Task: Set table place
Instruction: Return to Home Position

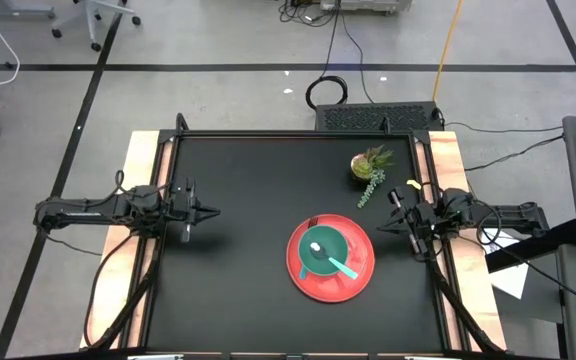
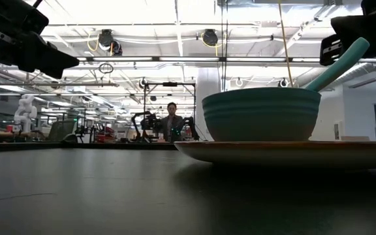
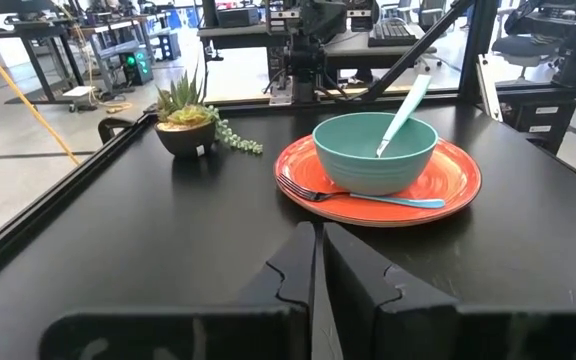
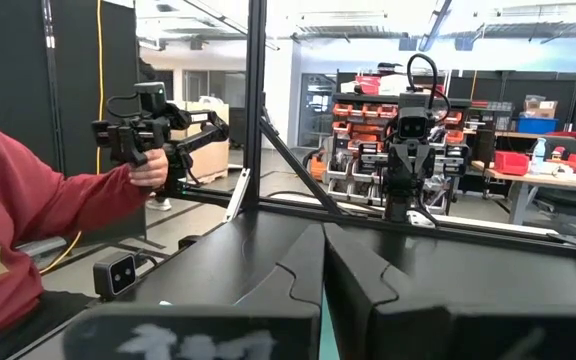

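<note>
The bowl point(image 1: 336, 240), spoon point(image 1: 344, 266) inside, is set on the plate point(image 1: 361, 284), fork point(image 3: 398, 200) beside it. Left gripper point(image 1: 211, 212) and right gripper point(image 1: 381, 228) are held well apart, fingers pressed together.

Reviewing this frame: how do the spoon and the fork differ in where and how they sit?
The spoon leans in the teal bowl with its handle raised above the rim; the fork lies flat on the red plate beside the bowl. The spoon's head is down inside the bowl, while the fork's metal tines show on the plate. Both have teal handles.
</note>
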